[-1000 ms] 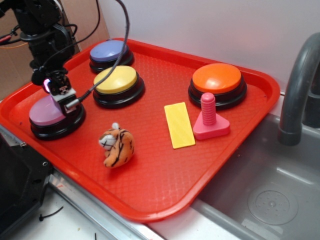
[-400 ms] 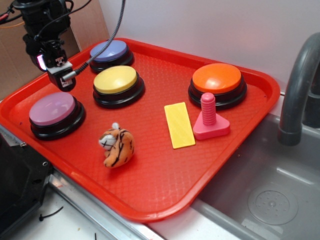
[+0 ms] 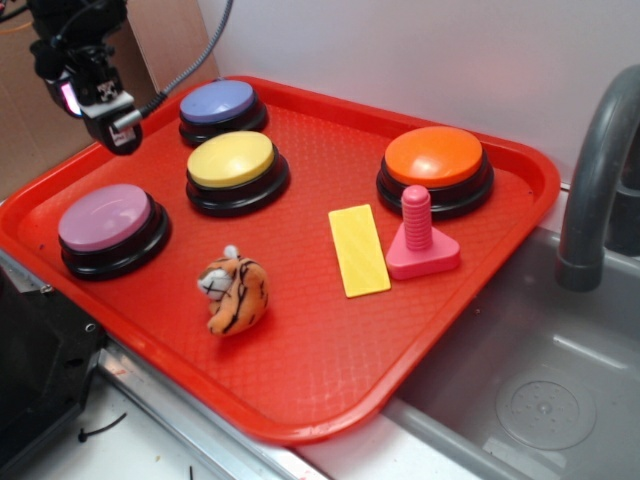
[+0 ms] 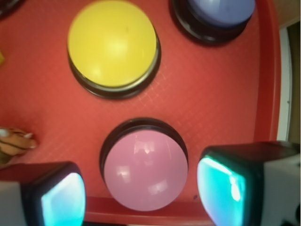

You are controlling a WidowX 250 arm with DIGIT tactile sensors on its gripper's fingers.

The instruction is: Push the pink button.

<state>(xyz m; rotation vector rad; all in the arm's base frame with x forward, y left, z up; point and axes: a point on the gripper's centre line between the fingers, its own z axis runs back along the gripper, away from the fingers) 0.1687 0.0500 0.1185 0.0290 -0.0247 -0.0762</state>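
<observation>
Above the pink button [image 4: 144,170], hovering clear with pincer [image 4: 141,190] spread wide, probably leaving the dome free to rebound.

Pink button [image 3: 104,217] at tray [image 3: 300,380] left-front corner; hand [image 3: 112,128] above, apart; tiger toy [image 3: 234,294] to its right.

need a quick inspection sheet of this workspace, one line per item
surface: red tray, beside a sink
job's things: pink button at the tray's near left, nothing touching it
clutter: yellow button, purple-blue button, orange button, tiger toy, yellow card, pink screw toy
grippers: claw open, raised above the pink button
cables: grey cable running to the claw
surroundings: grey faucet, white wall
</observation>
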